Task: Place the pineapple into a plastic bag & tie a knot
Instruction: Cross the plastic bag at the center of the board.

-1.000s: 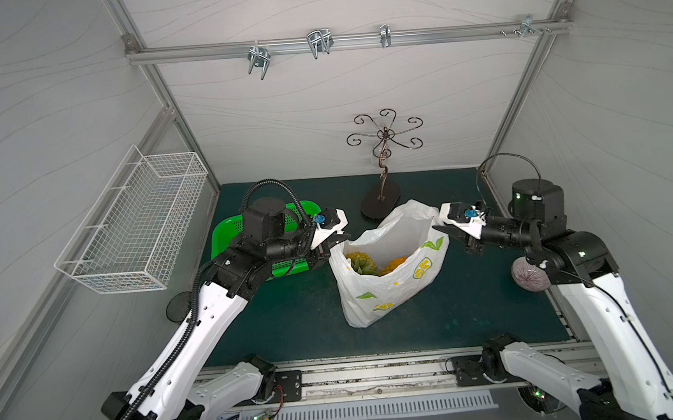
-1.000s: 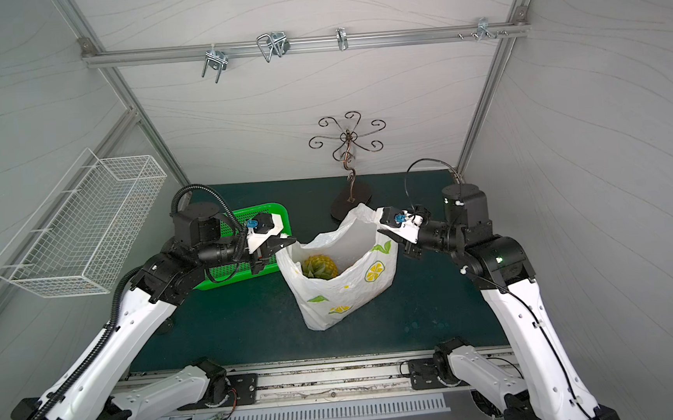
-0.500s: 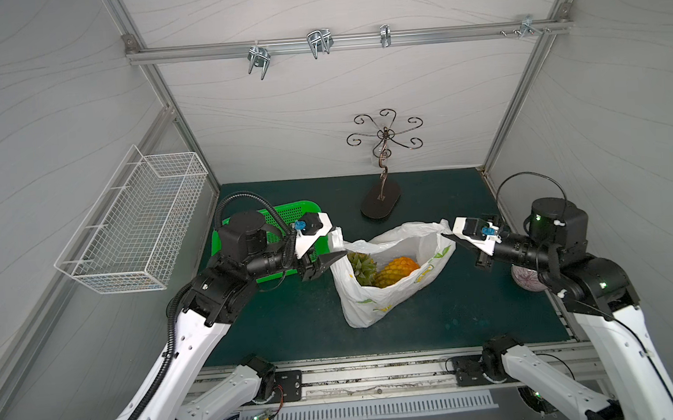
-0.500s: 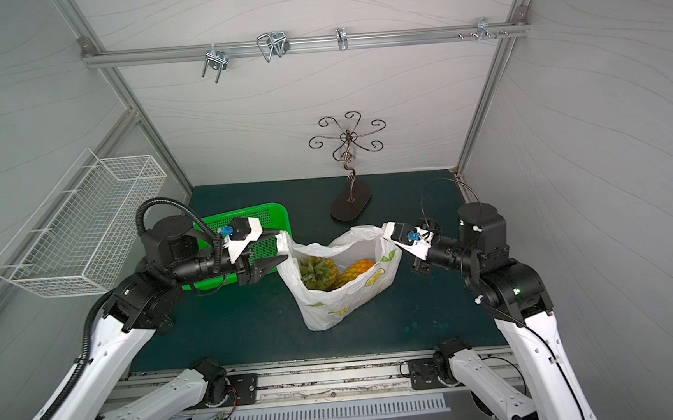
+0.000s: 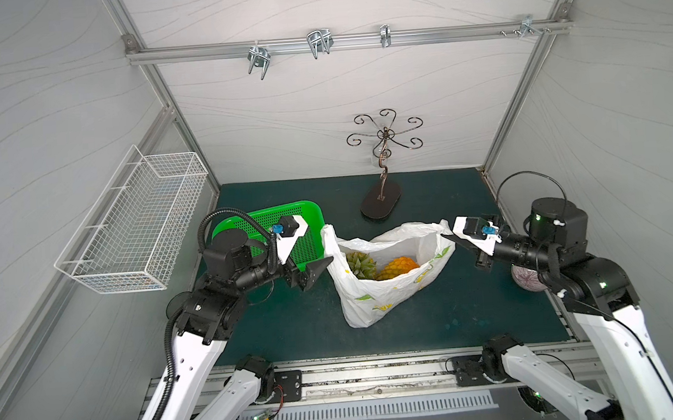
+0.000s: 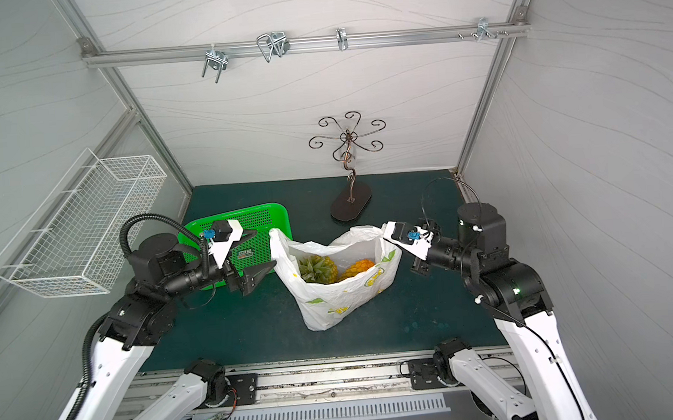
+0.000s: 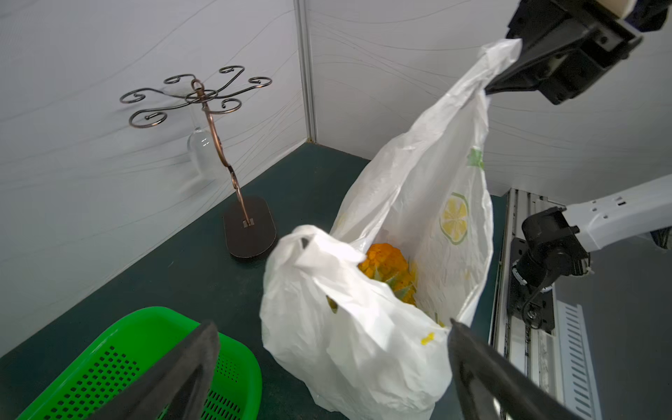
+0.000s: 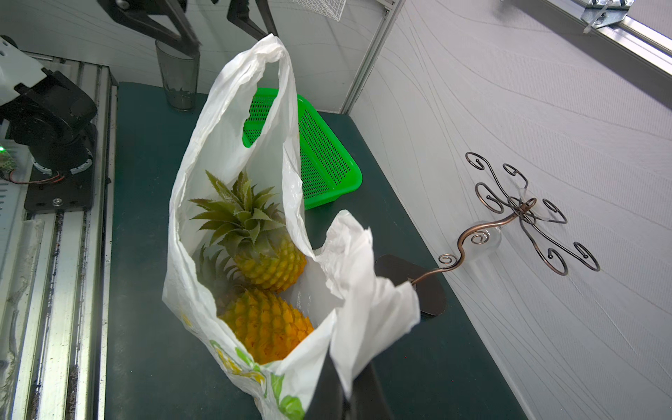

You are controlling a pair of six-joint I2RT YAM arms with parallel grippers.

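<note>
Pineapples are in; two of them lie inside the bag, crowns showing through its gaping mouth; the bag itself sits on the mat, slumped but open. Right gripper is clamped on one handle, holding that side of the bag up and taut; left gripper hangs spread wide just beside the bag's opposite side, gripping nothing; the other handle stands loose above the bag's rim, close to those open jaws. No knot anywhere; the handles sit well apart across the bag's mouth. By my reckoning the filling is finished and all the tying is left: catch the free handle, bring both loops together over the bag, cross them, pull tight.
</note>
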